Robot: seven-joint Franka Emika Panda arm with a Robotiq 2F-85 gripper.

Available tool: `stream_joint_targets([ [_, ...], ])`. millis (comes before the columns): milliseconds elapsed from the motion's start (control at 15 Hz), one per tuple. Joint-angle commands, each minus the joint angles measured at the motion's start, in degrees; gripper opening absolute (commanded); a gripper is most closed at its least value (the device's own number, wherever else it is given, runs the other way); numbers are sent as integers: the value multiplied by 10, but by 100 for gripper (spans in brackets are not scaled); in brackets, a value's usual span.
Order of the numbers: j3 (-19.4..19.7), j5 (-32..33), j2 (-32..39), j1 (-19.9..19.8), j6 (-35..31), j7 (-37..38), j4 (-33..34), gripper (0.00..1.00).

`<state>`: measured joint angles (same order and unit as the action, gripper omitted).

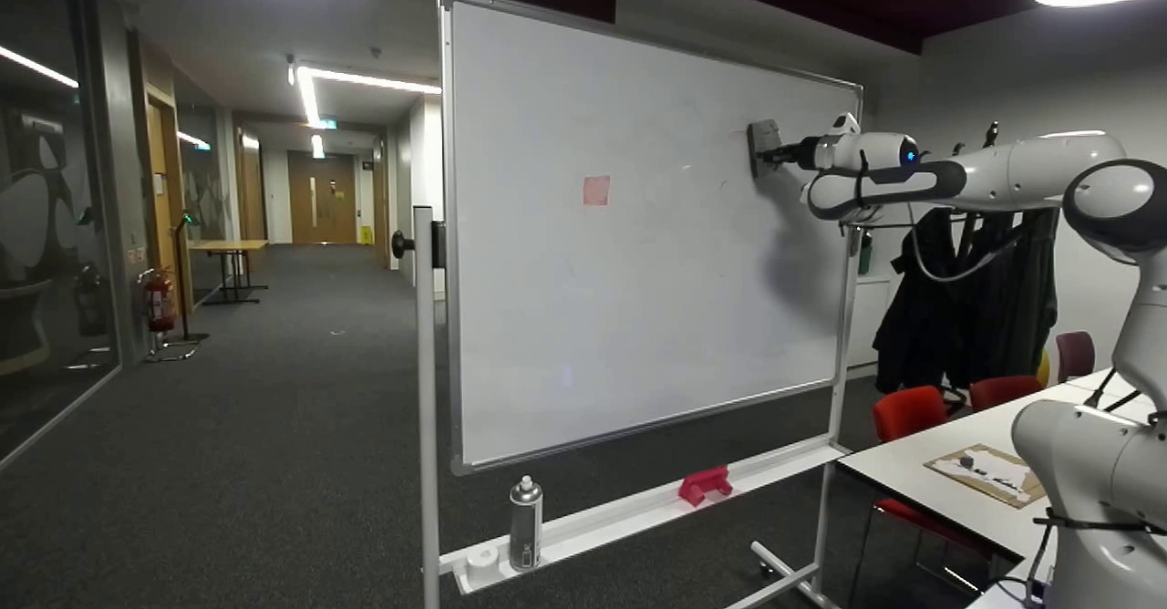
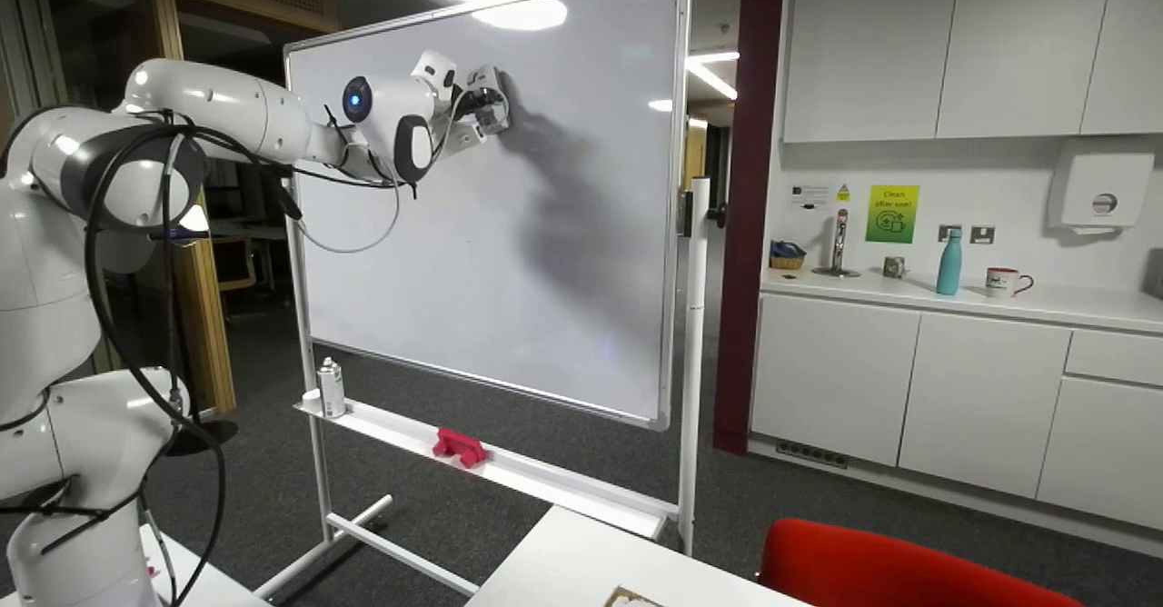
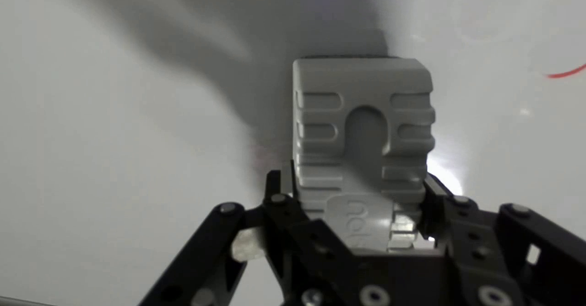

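The grey eraser is clamped by its ribbed sides in the gripper, jaws parted to its width; a light, stiff body is judged, best gripped there. It is held below the top edge of the whiteboard; contact unclear.

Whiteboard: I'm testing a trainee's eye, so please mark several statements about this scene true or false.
1. The claw grips the eraser. True.
2. The eraser is red. False: it is gray.
3. A pink square shows on the board. True.
4. The tray holds a can and a red item. True.
5. The can lies on its side. False: it stands upright.
6. The eraser is at the board's lower half. False: it is at the upper half.
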<state>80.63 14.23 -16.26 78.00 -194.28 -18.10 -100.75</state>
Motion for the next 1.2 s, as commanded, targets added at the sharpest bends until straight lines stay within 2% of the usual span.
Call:
stream_joint_targets([
  [0, -11, -7, 31, 1, -8, 9, -1, 35],
  [333, 2, -13, 66, 25, -22, 8, -3, 35],
  [667, 21, -23, 99, 27, -37, 11, 3, 35],
  [1133, 71, -53, 93, 42, -36, 8, 24, 35],
])
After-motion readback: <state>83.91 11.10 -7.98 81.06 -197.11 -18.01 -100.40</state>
